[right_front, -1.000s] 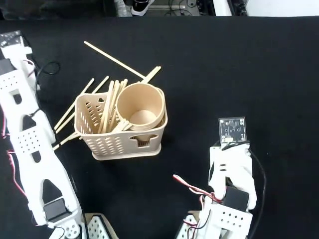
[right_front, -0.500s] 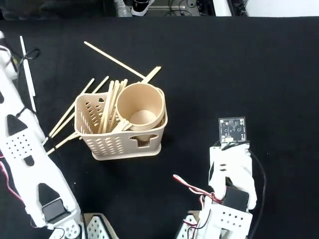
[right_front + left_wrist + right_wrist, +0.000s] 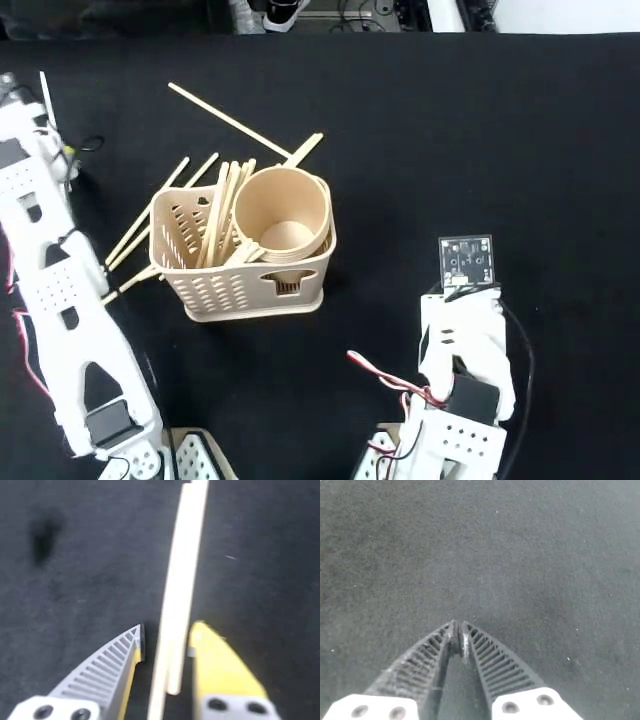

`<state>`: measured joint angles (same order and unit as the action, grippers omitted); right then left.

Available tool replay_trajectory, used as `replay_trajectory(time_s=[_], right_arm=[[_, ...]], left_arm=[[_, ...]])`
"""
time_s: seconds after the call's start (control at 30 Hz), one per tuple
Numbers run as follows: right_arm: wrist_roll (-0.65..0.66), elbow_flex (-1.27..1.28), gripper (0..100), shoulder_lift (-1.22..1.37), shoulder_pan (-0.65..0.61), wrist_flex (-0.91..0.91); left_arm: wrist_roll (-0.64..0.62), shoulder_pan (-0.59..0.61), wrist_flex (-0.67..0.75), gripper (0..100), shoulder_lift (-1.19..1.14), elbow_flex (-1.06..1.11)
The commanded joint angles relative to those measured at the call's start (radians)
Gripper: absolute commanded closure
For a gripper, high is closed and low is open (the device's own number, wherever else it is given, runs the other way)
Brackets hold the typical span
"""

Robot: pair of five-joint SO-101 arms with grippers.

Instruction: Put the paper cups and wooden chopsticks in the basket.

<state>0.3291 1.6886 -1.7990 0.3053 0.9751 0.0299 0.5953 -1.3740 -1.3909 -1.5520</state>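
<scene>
A beige slotted basket (image 3: 235,290) stands left of the table's middle. It holds nested paper cups (image 3: 283,212) and several wooden chopsticks (image 3: 222,205), some sticking out over its left rim. One loose chopstick (image 3: 228,119) lies on the cloth behind the basket. At the far left edge, my left gripper (image 3: 167,630) is open around two pale chopsticks (image 3: 181,580), and a tip (image 3: 46,92) pokes out beside the left arm (image 3: 45,270). My right gripper (image 3: 458,630) is shut on nothing, low over bare black cloth, and its arm (image 3: 462,335) sits at the front right.
Black cloth (image 3: 450,130) covers the table, with open room right of and behind the basket. Chopsticks (image 3: 135,228) leaning out of the basket reach toward the left arm. Cables and gear (image 3: 300,12) lie past the far edge.
The left arm drew aside at the far left, uncovering two chopsticks on the cloth, then shifted back over them, hiding most of the sticks. The right arm has not moved.
</scene>
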Motion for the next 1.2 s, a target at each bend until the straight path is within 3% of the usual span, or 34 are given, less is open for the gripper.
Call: replay_trajectory(time_s=[0.0,0.23,0.43,0.7,0.9,1.1,1.17], right_arm=[[0.008,-0.002,98.5,-0.042,-0.014,0.005],[0.008,-0.002,98.5,-0.042,-0.014,0.005],[0.008,-0.002,98.4,-0.042,-0.014,0.005],[0.008,-0.002,98.4,-0.042,-0.014,0.005],[0.008,-0.002,98.4,-0.042,-0.014,0.005],[0.008,-0.002,98.4,-0.042,-0.014,0.005],[0.008,-0.002,98.4,-0.042,-0.014,0.005]], left_arm=[[0.049,-0.038,-0.075,97,0.011,0.005],[0.048,-0.042,-0.279,97,0.083,-0.120],[0.054,-0.042,-0.387,97,0.301,-0.105],[0.052,-0.022,-0.377,97,0.336,-0.079],[-0.003,0.058,-0.212,96,0.203,-0.010],[-0.121,0.111,-0.098,78,0.095,-0.004],[-0.124,0.096,-0.077,76,0.069,-0.008]])
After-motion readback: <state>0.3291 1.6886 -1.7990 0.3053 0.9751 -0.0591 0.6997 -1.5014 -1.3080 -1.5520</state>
